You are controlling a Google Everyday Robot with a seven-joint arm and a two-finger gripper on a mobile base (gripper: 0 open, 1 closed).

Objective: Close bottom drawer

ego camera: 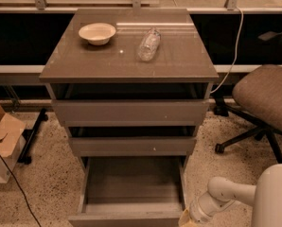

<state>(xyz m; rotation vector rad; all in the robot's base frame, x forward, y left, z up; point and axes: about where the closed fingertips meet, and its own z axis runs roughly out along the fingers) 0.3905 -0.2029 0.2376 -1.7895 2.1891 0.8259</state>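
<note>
Plainly, the bottom drawer (131,183) stood pulled well out beyond the front edge of the cabinet top (127,56), its front running left-right. The gripper (184,218) sat just off that front's right corner, whether open or closed unreadable. A closing push would likely run rearward.

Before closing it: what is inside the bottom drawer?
Bottom drawer: only bare floor shows; the middle drawer hides its back. The pincer is beside its front right corner.

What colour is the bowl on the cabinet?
The bowl is cream-white, clearest in the camera view. The gripper sits by the front right corner of the bottom drawer.
</note>
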